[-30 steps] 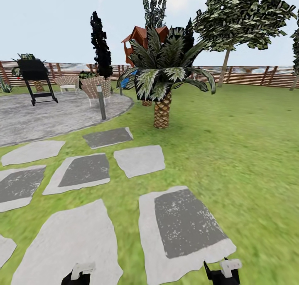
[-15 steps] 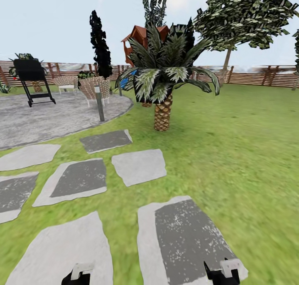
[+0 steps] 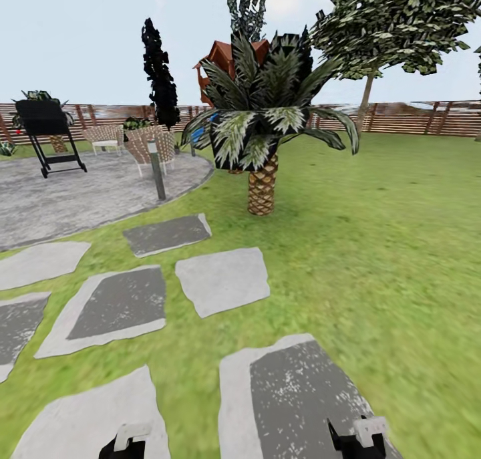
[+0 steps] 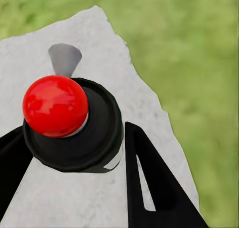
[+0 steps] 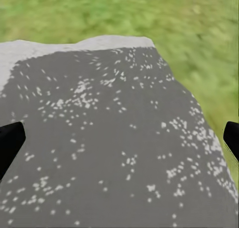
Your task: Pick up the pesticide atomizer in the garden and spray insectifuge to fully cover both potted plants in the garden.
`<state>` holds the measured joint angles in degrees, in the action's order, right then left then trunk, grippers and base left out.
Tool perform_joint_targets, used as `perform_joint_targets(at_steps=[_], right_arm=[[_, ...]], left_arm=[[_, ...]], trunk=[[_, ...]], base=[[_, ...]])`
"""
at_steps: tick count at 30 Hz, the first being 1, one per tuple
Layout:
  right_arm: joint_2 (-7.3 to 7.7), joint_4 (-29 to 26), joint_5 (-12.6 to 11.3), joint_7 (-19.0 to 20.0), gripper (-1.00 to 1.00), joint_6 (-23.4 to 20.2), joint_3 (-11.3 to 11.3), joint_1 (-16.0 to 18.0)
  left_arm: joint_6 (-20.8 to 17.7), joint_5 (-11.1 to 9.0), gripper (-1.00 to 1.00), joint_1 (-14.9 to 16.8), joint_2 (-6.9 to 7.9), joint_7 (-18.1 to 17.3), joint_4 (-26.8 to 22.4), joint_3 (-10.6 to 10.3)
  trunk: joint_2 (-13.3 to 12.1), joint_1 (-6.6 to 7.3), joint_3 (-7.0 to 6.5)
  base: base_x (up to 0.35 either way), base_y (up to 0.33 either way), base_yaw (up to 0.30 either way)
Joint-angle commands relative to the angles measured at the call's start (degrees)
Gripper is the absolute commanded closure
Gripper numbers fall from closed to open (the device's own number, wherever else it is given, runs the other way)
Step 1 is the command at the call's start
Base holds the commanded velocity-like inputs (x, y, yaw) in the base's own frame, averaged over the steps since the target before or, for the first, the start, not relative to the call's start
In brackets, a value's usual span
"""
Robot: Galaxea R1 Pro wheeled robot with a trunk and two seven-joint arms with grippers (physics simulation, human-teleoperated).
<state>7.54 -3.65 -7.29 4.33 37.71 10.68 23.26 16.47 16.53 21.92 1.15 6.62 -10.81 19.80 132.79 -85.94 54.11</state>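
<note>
The robot is out in the garden, standing over grey stepping stones (image 3: 224, 280) on the lawn (image 3: 374, 245). A palm (image 3: 262, 178) stands ahead at about 12 o'clock, and a grey bollard lamp (image 3: 157, 168) at about 11 o'clock beside the paved circle (image 3: 80, 192), where wicker chairs (image 3: 150, 145) and a black grill (image 3: 48, 128) sit. A brown wooden fence (image 3: 414, 119) runs along the back. In the left wrist view the left gripper (image 4: 69, 153) holds something with a round dark body and a shiny red ball on top; this looks like the pesticide atomizer (image 4: 69, 118) seen from above, with the black fingers (image 4: 149, 183) close on both sides. The right gripper (image 5: 119, 138) is spread wide with nothing in it, above a speckled stone (image 5: 109, 138). The bottle is likely light and hard, and its smooth sides may slip. A hold around the middle of the body seems best, leaving the spray head free to press. The two small potted plants are not among the things ahead, so the robot probably has to find them first.
</note>
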Motion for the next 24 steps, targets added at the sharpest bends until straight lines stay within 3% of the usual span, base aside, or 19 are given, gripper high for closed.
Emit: perform_joint_targets(at_steps=[1,24], right_arm=[[0.02,0.0,-0.6,0.4,-1.0,0.2,0.2,0.0],[0.02,0.0,-0.6,0.5,-1.0,0.2,0.2,0.0]], left_arm=[[0.2,0.6,1.0,0.0,-0.01,0.2,0.1,0.3],[0.2,0.6,1.0,0.1,-0.01,0.2,0.1,0.3]], trunk=[[0.0,-0.02,0.05],[0.0,-0.02,0.05]], base=[[0.34,0.0,0.0],[0.34,0.0,0.0]])
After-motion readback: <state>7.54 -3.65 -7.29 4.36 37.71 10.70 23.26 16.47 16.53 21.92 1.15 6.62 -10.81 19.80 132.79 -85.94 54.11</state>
